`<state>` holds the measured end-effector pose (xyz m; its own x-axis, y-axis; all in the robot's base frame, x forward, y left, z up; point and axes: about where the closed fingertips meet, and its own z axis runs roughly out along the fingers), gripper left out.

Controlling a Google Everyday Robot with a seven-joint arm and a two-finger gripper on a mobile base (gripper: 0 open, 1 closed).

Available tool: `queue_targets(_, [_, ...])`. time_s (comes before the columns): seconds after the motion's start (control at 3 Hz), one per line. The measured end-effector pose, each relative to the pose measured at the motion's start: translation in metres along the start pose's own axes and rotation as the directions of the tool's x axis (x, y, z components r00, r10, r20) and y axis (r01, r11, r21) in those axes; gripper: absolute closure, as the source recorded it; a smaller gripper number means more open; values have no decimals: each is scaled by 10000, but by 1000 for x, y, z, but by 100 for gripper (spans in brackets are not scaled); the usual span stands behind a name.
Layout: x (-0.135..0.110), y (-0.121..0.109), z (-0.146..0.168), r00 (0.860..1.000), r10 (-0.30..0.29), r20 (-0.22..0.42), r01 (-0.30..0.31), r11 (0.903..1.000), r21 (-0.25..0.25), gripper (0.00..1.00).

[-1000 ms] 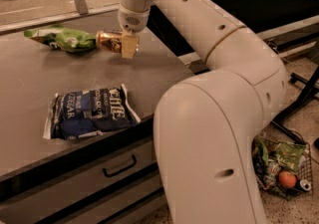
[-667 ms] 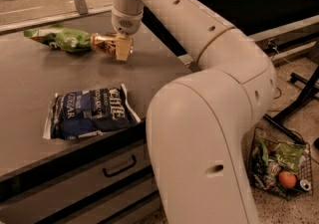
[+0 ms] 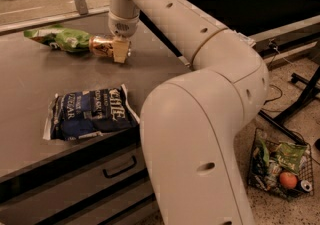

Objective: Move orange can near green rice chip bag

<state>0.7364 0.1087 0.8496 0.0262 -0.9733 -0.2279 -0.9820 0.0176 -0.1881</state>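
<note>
Gripper [image 3: 118, 51] is over the far part of the table [image 3: 30, 84], letting go of the orange can [image 3: 101, 46] - the can lies sideways, poking out of the fingers toward the green rice chip bag [image 3: 60, 38], just beside it.

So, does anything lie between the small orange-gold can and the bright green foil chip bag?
Nothing visible. The gripper is letting go of the orange-gold can right at the end of the wrinkly green foil bag; the dark blue chip bag lies well apart.
</note>
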Motion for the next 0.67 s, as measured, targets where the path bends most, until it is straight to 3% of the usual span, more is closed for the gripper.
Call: queue_targets(0.67, [-2, -2, 8, 10000, -15, 34, 15, 10000, 5, 12])
